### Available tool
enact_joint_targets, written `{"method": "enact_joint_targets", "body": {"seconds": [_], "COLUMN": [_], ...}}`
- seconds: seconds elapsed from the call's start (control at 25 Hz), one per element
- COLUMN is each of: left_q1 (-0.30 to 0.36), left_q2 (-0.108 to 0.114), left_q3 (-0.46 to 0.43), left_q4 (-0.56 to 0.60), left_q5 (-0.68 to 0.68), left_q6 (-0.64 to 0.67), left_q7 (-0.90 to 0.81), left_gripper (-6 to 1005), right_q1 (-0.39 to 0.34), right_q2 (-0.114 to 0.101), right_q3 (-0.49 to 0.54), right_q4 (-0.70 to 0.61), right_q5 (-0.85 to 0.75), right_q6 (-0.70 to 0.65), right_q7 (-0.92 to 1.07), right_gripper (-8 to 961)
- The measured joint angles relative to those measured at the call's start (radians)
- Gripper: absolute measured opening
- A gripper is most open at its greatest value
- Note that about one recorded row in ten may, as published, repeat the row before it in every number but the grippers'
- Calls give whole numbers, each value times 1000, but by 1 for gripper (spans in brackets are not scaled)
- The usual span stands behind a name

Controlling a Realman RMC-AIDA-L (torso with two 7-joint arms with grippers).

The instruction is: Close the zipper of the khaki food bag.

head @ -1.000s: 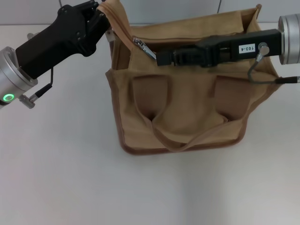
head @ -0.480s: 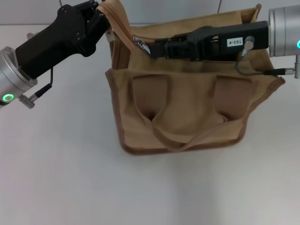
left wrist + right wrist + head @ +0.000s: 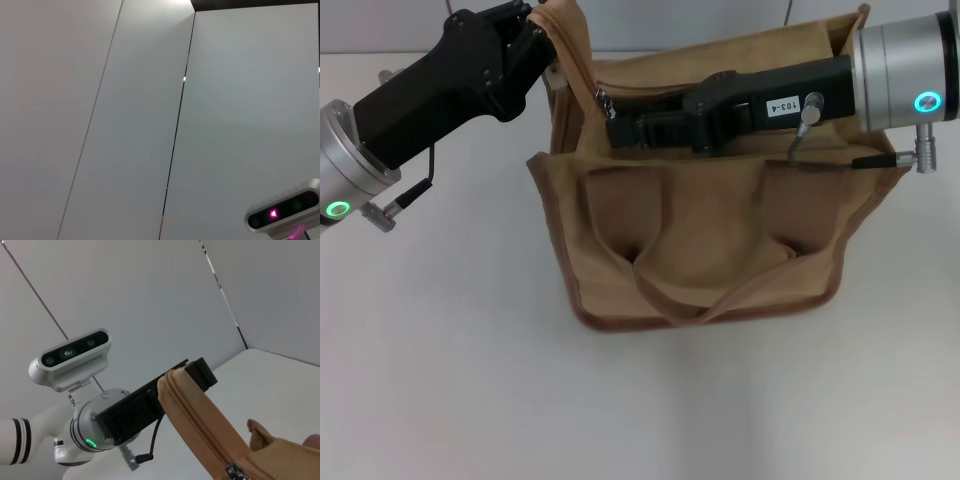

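At twelve o'clock on the white tabletop point(image 3: 440, 380), the tan canvas food bag point(image 3: 700, 240) sits. The left gripper point(image 3: 535, 30) fingers pinch its raised corner; the right gripper point(image 3: 612, 128) reaches the silver zipper slider point(image 3: 604, 101), grip unclear. A slipped corner would slacken the track, jamming it.

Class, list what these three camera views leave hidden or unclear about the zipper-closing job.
- Left hand: head view, the khaki food bag's raised corner covers its fingertips; grip unclear.
- Right hand: head view, too dark against the bag to judge its hold on the zipper.
- Zipper slider: right wrist view, cut off by the frame edge.
- Left wrist view: only wall and the other arm's camera, no bag.
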Motion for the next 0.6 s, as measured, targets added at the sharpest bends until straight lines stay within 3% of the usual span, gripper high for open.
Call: {"method": "enact_joint_targets", "body": {"seconds": [0.36,0.6], "left_q1": [-1,-1], "left_q2": [0,0], "left_q3": [0,0], "left_q4": [0,0], "left_q5": [0,1], "left_q6": [5,5], "left_q7": [0,0], "left_gripper": [28,28], "right_q1": [28,39], "right_q2": [-1,-1], "right_q3": [-14,-24], "right_q4": [-2,-5], "right_q5": [-29,-62], "right_q6": [6,1], "right_q7": [59,92], "right_gripper": [266,125]}}
